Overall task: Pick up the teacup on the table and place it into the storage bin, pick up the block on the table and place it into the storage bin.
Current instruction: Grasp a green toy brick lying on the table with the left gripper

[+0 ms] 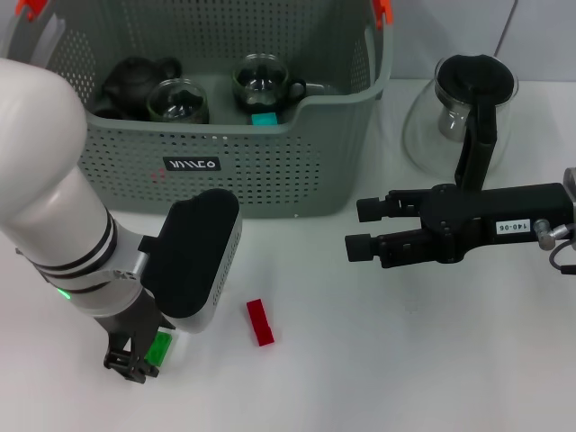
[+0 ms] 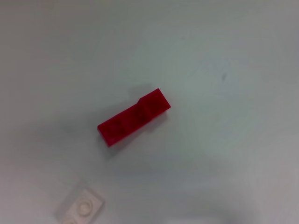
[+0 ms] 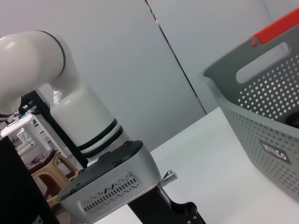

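One storage bin point(image 1: 270, 171) fills the upper left and centre of the head view. Inside it sit two glass teacups point(image 1: 177, 101), one dark teapot point(image 1: 135, 79) and one small teal block point(image 1: 264, 118). On the white bench point(image 1: 378, 360) lie one red block point(image 1: 260, 322), low and centre in the frame, and one green block point(image 1: 160, 348) at lower left. One glass carafe point(image 1: 459, 112) stands at upper right, just beside the bin.

The left arm reaches down across the left side of the frame, its left claw point(image 1: 135, 360) pointing downward with its fingers parted around the green block. The right claw point(image 1: 355, 227) lies level at mid right, fingers parted and holding nothing, pointing toward frame left, in front of the bin's right corner.

Bare bench spreads between the red block and the right claw.
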